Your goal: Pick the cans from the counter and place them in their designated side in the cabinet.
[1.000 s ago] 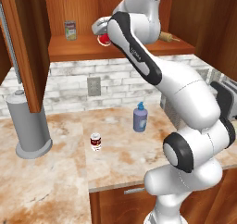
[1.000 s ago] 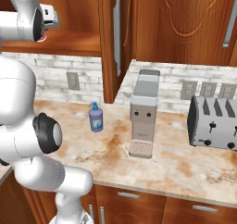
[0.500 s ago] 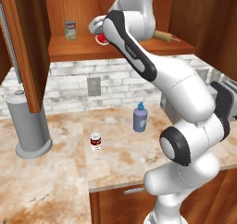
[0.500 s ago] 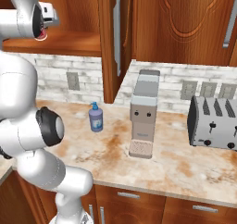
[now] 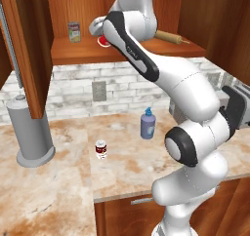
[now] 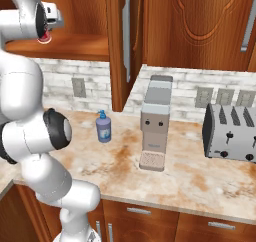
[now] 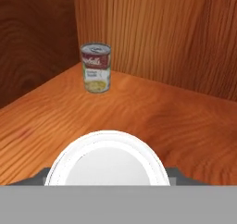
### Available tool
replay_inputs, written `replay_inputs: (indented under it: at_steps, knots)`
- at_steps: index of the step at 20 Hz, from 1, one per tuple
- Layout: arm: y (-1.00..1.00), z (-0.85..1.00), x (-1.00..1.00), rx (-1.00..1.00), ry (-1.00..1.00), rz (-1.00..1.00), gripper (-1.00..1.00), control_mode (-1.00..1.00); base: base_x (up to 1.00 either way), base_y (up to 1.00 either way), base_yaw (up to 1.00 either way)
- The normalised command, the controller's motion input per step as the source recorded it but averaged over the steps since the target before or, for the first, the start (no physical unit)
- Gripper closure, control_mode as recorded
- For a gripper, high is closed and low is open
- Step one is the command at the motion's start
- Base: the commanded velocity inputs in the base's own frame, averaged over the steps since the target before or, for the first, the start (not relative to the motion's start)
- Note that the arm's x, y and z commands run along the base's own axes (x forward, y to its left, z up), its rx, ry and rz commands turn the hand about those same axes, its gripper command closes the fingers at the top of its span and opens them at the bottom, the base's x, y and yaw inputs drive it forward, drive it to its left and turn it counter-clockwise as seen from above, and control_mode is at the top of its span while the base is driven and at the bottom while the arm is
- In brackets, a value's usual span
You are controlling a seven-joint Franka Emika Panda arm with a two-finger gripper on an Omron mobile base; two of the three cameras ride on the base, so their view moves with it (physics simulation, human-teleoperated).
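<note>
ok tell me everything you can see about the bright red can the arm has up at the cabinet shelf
The bright red can is a small cylinder with a pale silvery top, which the hand view shows as a white disc right in front of the camera. It sits at the gripper just over the wooden shelf of the cabinet; whether its base touches the plank cannot be told. It stands apart from the greenish-labelled can upright near the back corner.

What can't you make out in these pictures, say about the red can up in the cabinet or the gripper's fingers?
- Bright red can: left base view, mostly hidden behind the arm; its contact with the shelf is unclear.
- Gripper fingers: hand view, hidden behind the can's silver top.
- Dark red can label: too small to read.
- Rolling pin: near end hidden by arm.
</note>
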Motion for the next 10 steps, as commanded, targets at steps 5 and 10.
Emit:
replay_inputs:
  at_steps: [5,10]
  knots:
    - [0.12,-0.01,0.23,-0.02,0.04,-0.01,1.00,-1.00,0.00,0.00,0.00]
    - [0.12,-0.03,0.22,-0.03,0.04,-0.01,1.00,-1.00,0.00,0.00,0.00]
